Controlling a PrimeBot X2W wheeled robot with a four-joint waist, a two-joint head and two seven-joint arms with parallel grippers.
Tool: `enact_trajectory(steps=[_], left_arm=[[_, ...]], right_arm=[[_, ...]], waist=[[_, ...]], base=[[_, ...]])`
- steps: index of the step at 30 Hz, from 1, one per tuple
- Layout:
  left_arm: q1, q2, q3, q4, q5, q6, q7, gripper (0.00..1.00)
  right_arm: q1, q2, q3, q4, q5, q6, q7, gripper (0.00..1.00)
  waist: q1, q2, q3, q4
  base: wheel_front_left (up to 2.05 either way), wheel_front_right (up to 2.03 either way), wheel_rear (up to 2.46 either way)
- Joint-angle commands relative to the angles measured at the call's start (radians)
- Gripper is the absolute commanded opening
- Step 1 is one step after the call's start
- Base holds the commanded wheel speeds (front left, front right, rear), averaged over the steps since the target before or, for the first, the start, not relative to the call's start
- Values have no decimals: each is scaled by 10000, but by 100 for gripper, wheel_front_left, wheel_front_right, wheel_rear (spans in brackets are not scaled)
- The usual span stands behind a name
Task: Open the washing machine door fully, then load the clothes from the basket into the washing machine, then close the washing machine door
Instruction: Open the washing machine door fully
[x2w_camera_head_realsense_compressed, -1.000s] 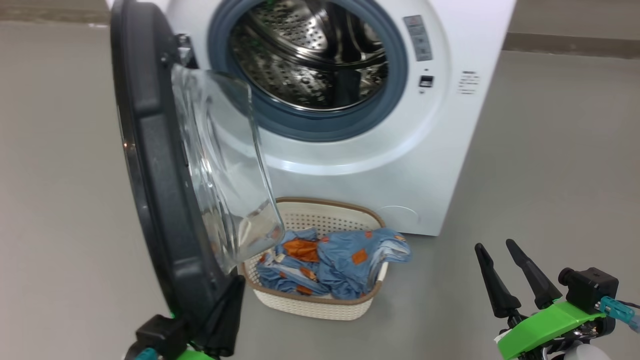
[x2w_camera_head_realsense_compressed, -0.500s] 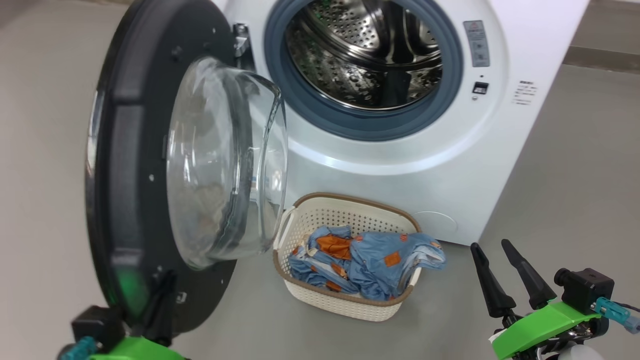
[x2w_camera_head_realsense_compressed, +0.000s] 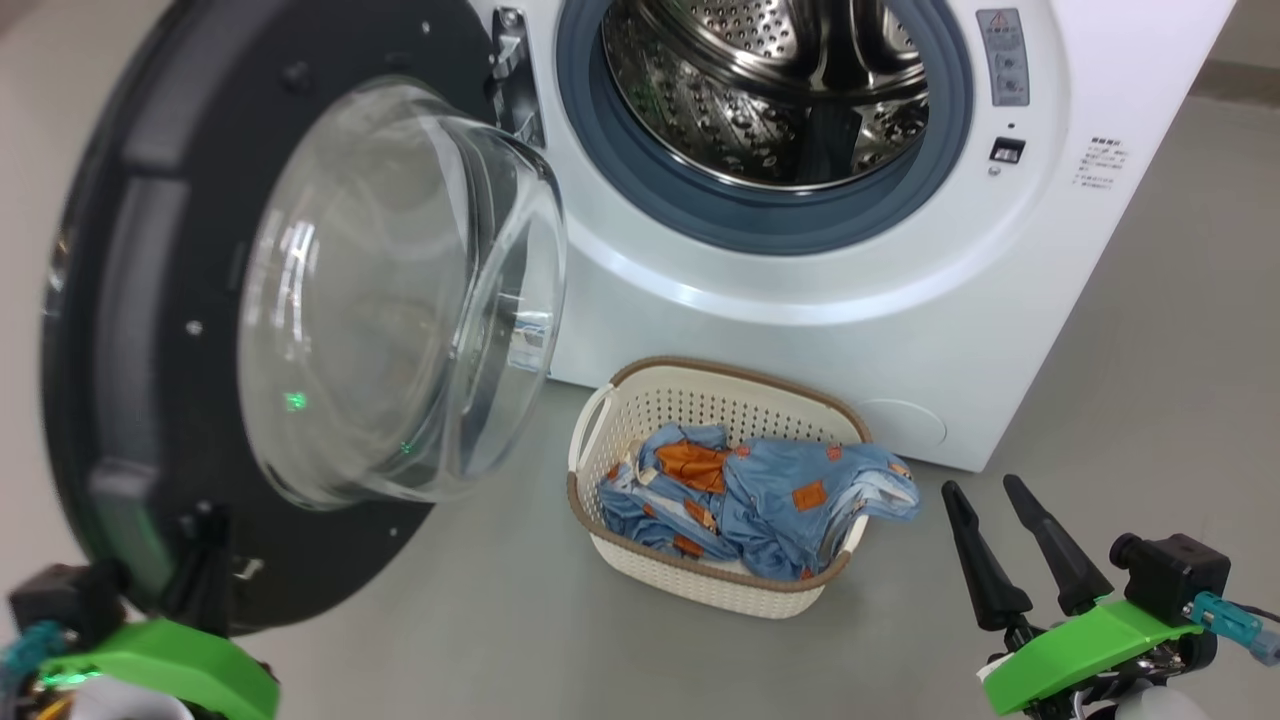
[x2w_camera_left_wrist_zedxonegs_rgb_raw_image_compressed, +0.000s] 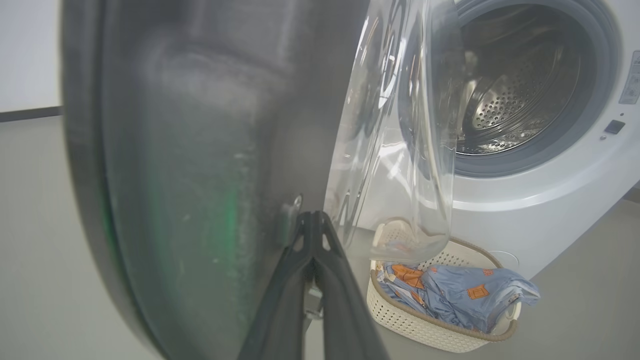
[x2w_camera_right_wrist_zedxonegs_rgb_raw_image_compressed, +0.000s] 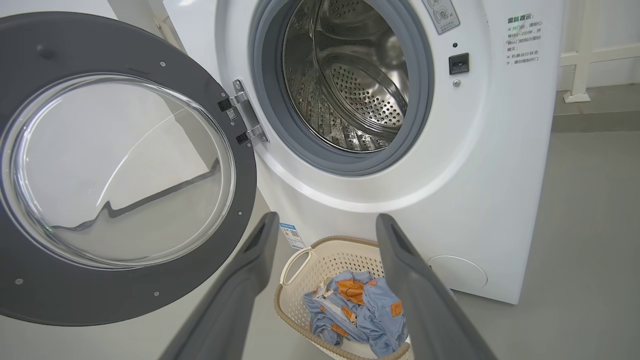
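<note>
I have my left gripper (x2w_camera_left_wrist_zedxonegs_rgb_raw_image_compressed: 312, 220) with its two long dark fingers pressed together, tips resting against the lower inner face of the large round glossy black door (x2w_camera_head_realsense_compressed: 140, 300), green wrist mount (x2w_camera_head_realsense_compressed: 165, 660) just under the door's bottom edge. My right gripper (x2w_camera_head_realsense_compressed: 980, 487) hangs well right of that door, fingers spread apart, pointing forward.

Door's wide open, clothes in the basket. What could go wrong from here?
1. The left hand is shut, its tips pressed to the washing machine door near its lower edge; it may slip, and the door could swing back toward the basket.
2. The clothes drape over the basket's right rim; the open right hand might drag the basket or drop a piece on the floor.
</note>
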Motion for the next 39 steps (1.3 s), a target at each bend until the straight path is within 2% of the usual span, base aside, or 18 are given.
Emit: enact_trajectory(steps=[1,14,24,39], left_arm=[[-668,561,655,1,-214,28,0,0],[-1896,1428,1218,1845,-591,-463,-90,0],[-3424,2079,1144,3438,-499,-801,75,0],[-5604,2398,521,6354,-158,-1269,100,0]], right_arm=[[-340,-40,172,-271,-52,16,-122,100],[-742,-5,47,-318,-150,16,-122,100],[-1069,108,-41,-321,-258,16,-122,100],[-1344,232,47,-181,-244,16,-122,100]], waist=[[0,-1,139,0],[0,-1,781,-12],[0,-1,1230,59],[0,-1,1338,102]], base=[[0,0,0],[0,0,0],[0,0,0],[0,0,0]])
